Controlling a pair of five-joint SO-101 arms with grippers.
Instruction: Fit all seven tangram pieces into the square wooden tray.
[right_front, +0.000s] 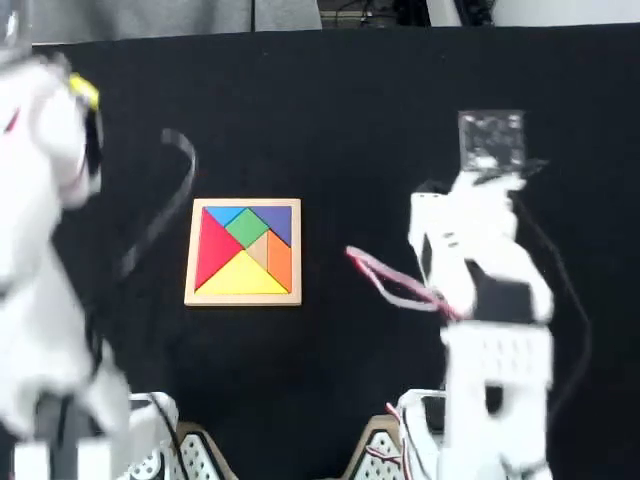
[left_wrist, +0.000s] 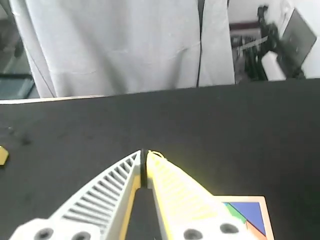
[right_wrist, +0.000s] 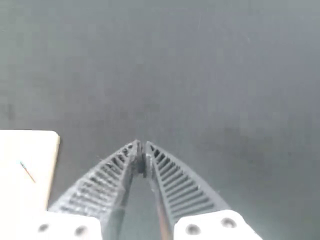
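Square wooden tray (right_front: 243, 300) on black table (right_front: 400, 100), pale curtain (left_wrist: 115, 45) behind

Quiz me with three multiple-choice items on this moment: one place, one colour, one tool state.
1. Where does the wooden tray lie?
A) between the left arm and the right arm
B) behind the right arm
C) under the left arm

2. What colour is the large triangle along the tray's near edge?
A) green
B) yellow
C) blue

3. How is the left tool?
A) open, empty
B) shut on a piece
C) shut, holding nothing

Answers:
1 A, the high view shows it midway between them.
2 B, yellow fills the tray's near side.
3 C, it is closed tip to tip with nothing between.
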